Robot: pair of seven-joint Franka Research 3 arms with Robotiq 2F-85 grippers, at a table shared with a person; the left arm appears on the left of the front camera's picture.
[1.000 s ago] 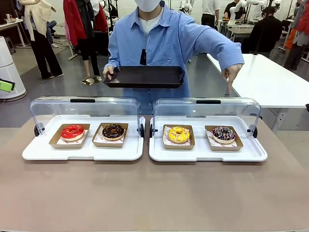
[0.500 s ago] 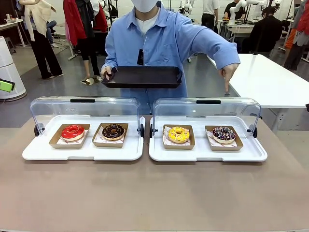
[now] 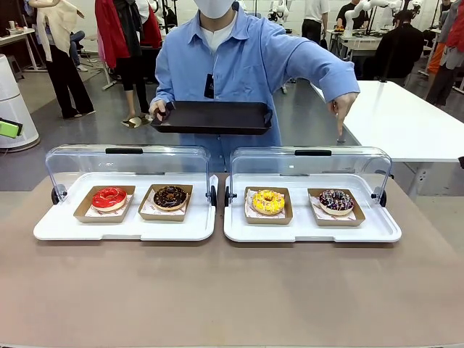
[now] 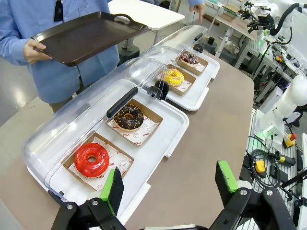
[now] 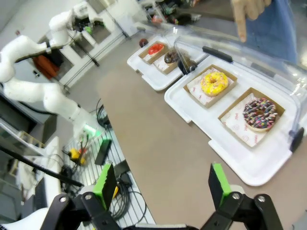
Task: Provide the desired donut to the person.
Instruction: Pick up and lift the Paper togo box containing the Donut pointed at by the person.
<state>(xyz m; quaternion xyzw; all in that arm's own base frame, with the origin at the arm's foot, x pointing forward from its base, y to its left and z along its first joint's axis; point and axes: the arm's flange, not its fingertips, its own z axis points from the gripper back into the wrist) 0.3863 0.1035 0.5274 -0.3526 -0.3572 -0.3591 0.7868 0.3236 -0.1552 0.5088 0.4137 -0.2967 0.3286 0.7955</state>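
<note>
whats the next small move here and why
Probably swing the right claw, open now, toward the sprinkled chocolate donut. The person's hand points down over that end of the right display case, whose lid is open, and they hold a black tray ready.

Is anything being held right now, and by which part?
The person's hand grips the black tray at one short end. The left gripper and right gripper are open, holding nothing.
</note>
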